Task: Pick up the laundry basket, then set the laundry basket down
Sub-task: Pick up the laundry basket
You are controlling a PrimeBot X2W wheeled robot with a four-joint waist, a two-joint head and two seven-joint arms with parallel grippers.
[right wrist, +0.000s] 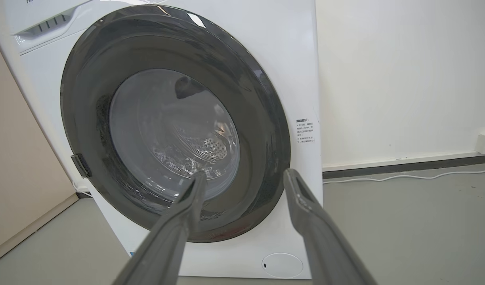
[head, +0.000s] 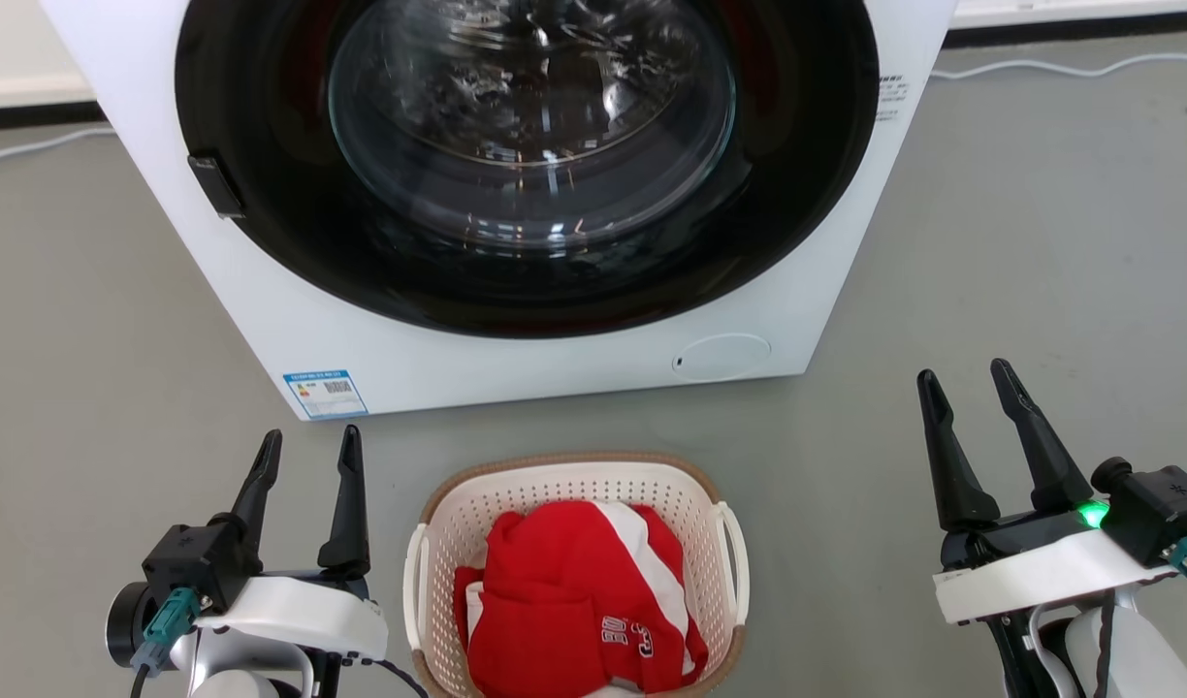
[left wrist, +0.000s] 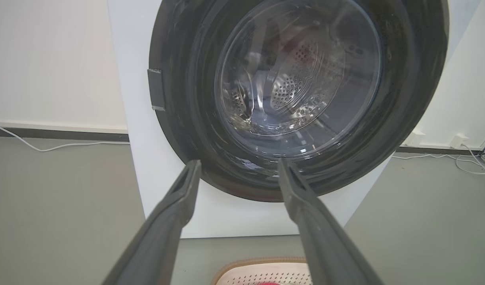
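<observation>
Left gripper (head: 311,434) fingers spread, holding nothing, hovering left of the laundry basket (head: 555,494); right gripper (head: 964,370) also spread and empty, well off to its right; basket sits on the grey floor (head: 1040,242) just before the washing machine (head: 555,359) (red-and-white garment (head: 574,591) bundled inside).

We see a white washing machine (head: 516,373), round dark door (head: 526,145) shut, on the grey floor (head: 1040,242), a white cable (head: 1030,66) along its far edge
</observation>
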